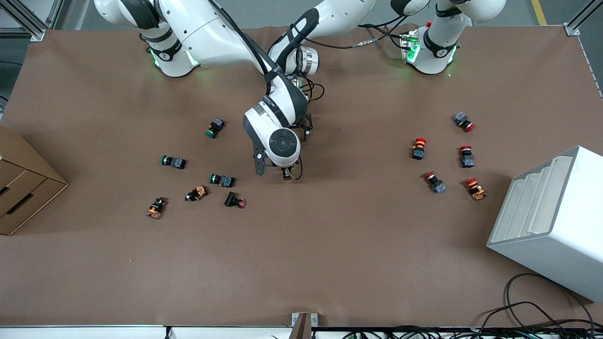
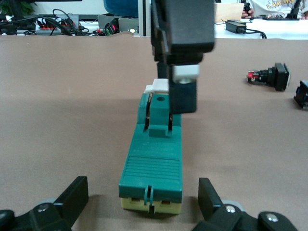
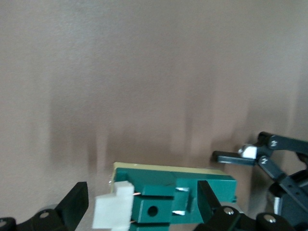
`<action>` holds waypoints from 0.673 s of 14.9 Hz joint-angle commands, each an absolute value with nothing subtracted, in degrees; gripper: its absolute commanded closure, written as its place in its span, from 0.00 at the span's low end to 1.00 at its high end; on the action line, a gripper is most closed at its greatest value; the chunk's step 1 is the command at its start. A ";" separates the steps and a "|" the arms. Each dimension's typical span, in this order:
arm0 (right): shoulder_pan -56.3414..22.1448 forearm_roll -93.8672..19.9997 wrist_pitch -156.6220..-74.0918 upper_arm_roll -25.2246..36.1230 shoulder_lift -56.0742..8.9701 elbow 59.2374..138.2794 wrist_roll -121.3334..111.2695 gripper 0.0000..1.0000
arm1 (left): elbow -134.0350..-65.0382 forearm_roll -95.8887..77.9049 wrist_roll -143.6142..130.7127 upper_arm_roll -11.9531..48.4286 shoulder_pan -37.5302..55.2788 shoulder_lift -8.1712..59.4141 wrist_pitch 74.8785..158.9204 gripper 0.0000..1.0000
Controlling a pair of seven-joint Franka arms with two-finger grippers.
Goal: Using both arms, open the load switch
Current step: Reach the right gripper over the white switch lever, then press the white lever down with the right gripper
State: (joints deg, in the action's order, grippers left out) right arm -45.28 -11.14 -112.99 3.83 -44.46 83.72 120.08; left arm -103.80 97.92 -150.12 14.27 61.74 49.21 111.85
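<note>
Black cables (image 1: 541, 310) trail along the desk (image 1: 330, 263) edge nearest the front camera, and a white ribbed bin (image 1: 551, 221) sits just above them toward the left arm's end. A cardboard box (image 1: 23, 183) stands at the right arm's end.

Both arms meet over the middle of the desk. From the front, the right arm's wrist covers the load switch, so only the right tool (image 1: 273, 172) with its fingers apart and the left tool (image 1: 304, 129) tucked close above it can be made out.

The wrist views fill in what is hidden. In the left wrist view the load switch (image 2: 154, 159) lies flat on the desk, lengthwise between the left tool (image 2: 144, 202), whose fingers stand apart with a gap on each side. At the switch's other end a finger of the right tool comes down onto its top, just beside the white lever (image 2: 156, 86).

The right wrist view shows the load switch (image 3: 173, 185) crosswise between the spread fingers of the right tool (image 3: 142, 204), the white lever (image 3: 113, 211) sticking out at one end.

Green-capped buttons (image 1: 173, 162) lie scattered toward the right arm's end, red-capped buttons (image 1: 418, 148) toward the left arm's end.
</note>
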 commanded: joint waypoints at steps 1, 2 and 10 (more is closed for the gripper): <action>-45.44 -12.39 -109.35 3.08 -43.86 82.88 121.03 0.00 | -102.66 97.82 -153.72 13.89 62.31 51.68 112.68 0.00; -45.53 -12.39 -108.73 2.90 -43.86 82.53 122.50 0.00 | -102.66 97.82 -153.63 13.89 62.40 51.77 112.68 0.00; -46.05 -14.15 -102.23 2.46 -43.86 79.02 123.40 0.00 | -102.66 98.26 -148.72 13.80 62.49 52.21 112.68 0.01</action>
State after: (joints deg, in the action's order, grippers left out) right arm -45.48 -12.53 -104.60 2.57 -44.43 79.49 122.36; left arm -103.79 98.03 -149.09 14.07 62.16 49.44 111.37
